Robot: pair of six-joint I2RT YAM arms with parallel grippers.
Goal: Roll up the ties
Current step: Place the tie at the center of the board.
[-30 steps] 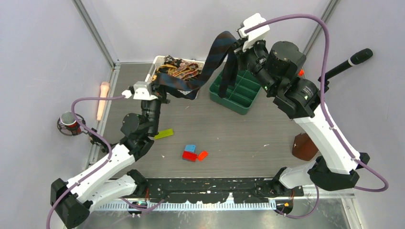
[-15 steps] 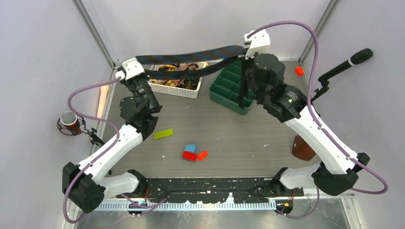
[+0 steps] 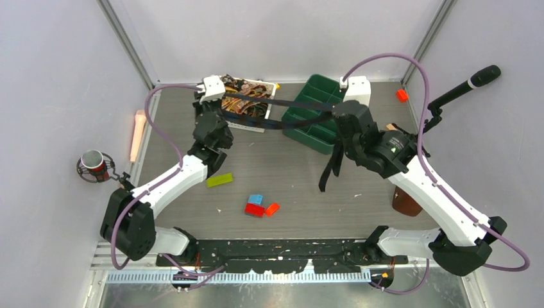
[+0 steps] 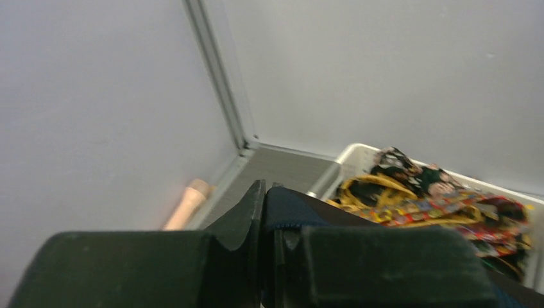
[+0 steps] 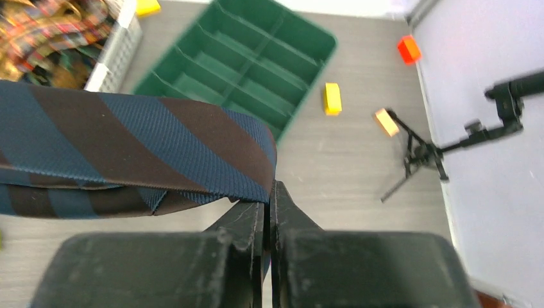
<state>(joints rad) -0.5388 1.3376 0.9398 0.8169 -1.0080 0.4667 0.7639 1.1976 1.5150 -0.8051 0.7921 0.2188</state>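
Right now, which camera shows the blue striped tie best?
The top view: the tie shows along nearly its whole length, stretched out with its tail hanging down. The right wrist view gives only one striped stretch of it, close and sharp. The left wrist view shows just a dark sliver.

Our left arm (image 3: 168, 187) and right arm (image 3: 442, 196) wear white shells between rounded black joints. Just behind each gripper sits a white camera block (image 3: 210, 88), with a purple cable (image 3: 417, 70) running from it. The left gripper (image 4: 260, 212) and right gripper (image 5: 268, 208) have matte black, wedge-shaped fingers.
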